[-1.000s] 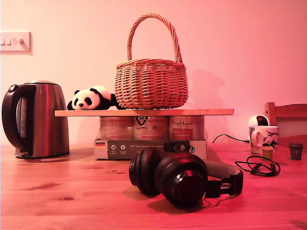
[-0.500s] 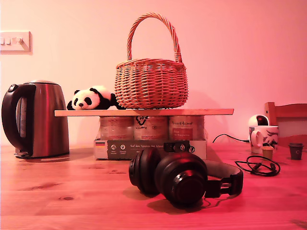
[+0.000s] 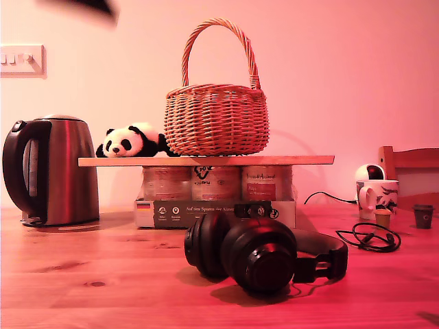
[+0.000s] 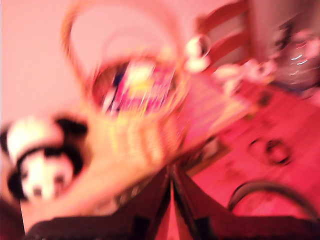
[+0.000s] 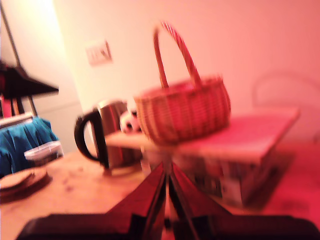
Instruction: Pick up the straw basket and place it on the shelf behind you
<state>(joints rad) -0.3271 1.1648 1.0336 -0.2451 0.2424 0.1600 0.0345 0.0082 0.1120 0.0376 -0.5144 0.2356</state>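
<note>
The straw basket (image 3: 216, 120) is seen standing upright mid-shelf (image 3: 302, 160), likely light and stiff; its arched handle (image 3: 219, 48) is judged the best hold. My first gripper (image 4: 170, 187) and my second gripper (image 5: 167, 185) are shown clenched, empty.

First gripper (image 4: 170, 190): jaws pressed together, nothing between them; view motion-blurred.
Second gripper (image 5: 167, 187): jaws likewise met at a thin seam, empty.
Arm (image 3: 86, 7): dark blurred shape at the exterior view's upper left; first or second, impossible to tell.
</note>
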